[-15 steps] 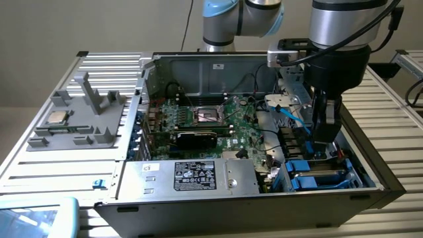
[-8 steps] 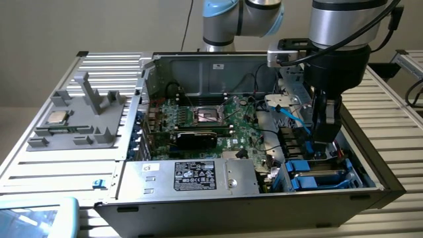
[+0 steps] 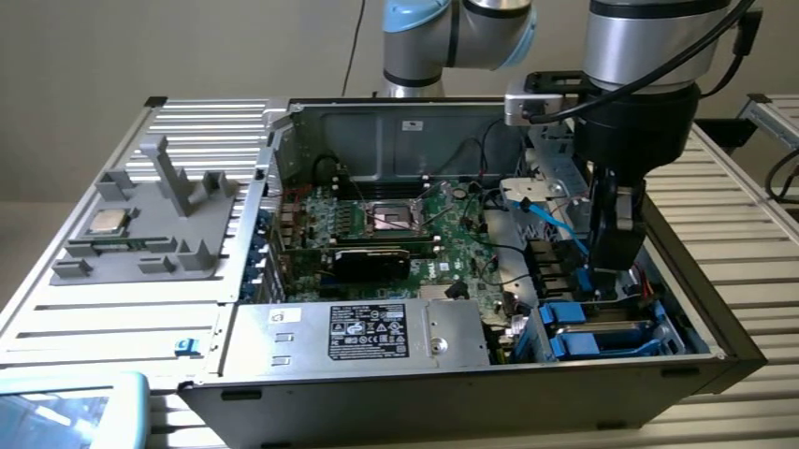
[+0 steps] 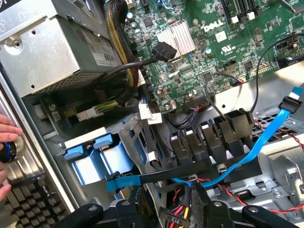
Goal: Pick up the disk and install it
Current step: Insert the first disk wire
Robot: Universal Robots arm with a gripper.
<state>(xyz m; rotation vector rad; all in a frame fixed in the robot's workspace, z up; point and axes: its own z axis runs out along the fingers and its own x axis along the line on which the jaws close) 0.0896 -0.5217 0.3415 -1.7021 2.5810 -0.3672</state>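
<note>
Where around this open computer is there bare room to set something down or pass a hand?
Free: the slatted tabletop on the exterior view's right of the computer case, and the slats in front of the grey fixture. Crowded: inside the case, where the gripper hangs by the blue cable near the disk.

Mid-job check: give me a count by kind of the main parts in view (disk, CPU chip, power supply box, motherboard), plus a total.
disk, in its blue carrier in the case: 1
CPU chip, on the grey fixture outside the case: 1
power supply box: 1
motherboard: 1
Total: 4
</note>
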